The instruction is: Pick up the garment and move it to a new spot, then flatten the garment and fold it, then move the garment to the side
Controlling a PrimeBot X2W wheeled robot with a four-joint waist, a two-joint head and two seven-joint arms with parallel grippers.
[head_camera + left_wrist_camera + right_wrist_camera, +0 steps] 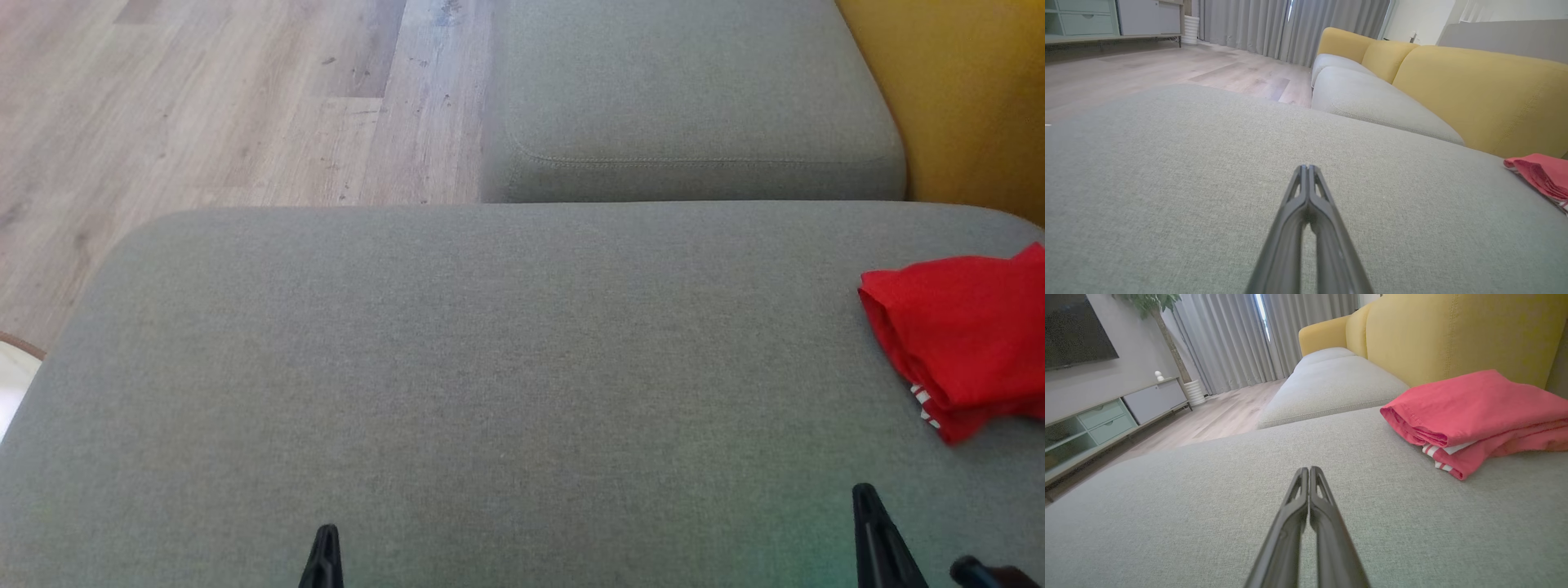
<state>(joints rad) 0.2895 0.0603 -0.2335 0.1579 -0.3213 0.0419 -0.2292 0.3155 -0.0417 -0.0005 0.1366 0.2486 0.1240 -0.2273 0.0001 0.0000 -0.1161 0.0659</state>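
The garment (963,343) is red with white stripes and lies folded at the right edge of the grey sofa cushion (490,367). It shows at the far right of the left wrist view (1541,173) and at the upper right of the right wrist view (1478,416). My left gripper (325,535) rests at the cushion's near edge, shut with nothing in it (1307,168). My right gripper (864,494) sits just short of the garment, also shut and empty (1308,470). Neither gripper touches the cloth.
A second grey cushion (686,98) lies beyond, with yellow backrests (1486,94) to the right. Wooden floor (204,106) spreads to the upper left. A low cabinet (1106,420), grey curtains (1241,339) and a potted tree stand across the room.
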